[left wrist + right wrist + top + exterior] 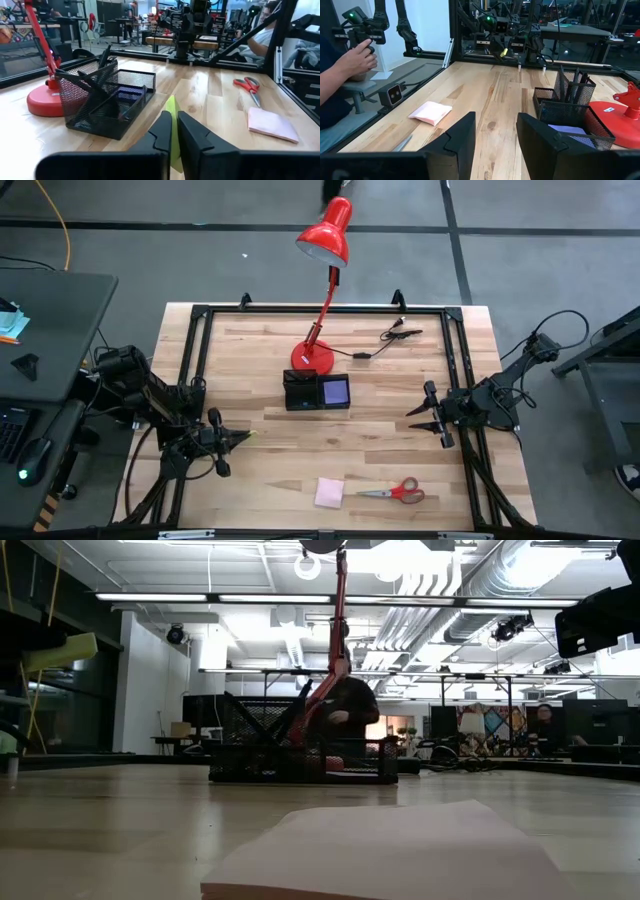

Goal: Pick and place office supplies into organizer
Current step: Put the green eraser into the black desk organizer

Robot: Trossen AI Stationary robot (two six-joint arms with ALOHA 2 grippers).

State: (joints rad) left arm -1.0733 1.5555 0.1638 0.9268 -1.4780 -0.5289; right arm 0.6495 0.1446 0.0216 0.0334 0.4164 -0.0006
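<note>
Left pincer (174, 142) shut on yellow-green slip (172, 120); organizer (107, 100) beside

Left arm: at table's left edge, near half, folded low, forearm reaching right toward table middle. Left gripper (243, 438): fingers (162, 135) pressed together on thin yellow-green slip (172, 125), pointing right.

Right arm: at table's right edge, about mid-depth, elbow out past frame, wrist aimed left. Right gripper (418, 412): fingers (462, 135) parted, clear gap between them, nothing held, pointing left across table.
</note>
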